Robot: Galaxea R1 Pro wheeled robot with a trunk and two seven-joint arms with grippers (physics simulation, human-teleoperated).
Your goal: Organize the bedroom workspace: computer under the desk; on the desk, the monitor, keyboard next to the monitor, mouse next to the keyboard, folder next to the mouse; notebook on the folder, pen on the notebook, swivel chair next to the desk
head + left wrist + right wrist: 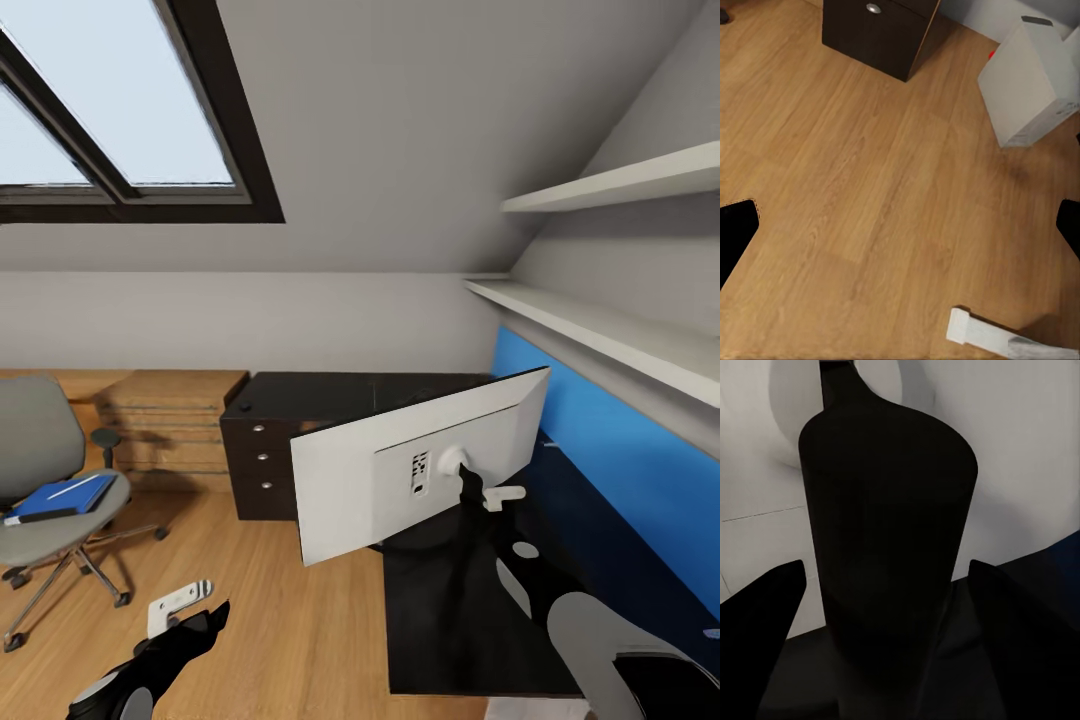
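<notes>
The white back of the monitor faces me, tilted, over the near end of the black desk. My right gripper is shut on its black stand neck, with a finger on either side of it. At the left, the grey swivel chair carries the blue folder with a thin light pen-like item on it. Low over the wooden floor, my left gripper hangs open and holds nothing. The white computer tower stands on the floor. The keyboard is out of view; the mouse is on the far left corner of the black desk.
A dark drawer unit stands under the desk's far end, next to a low wooden cabinet. Two white shelves run above the blue wall panel. Bare floor lies between chair and desk.
</notes>
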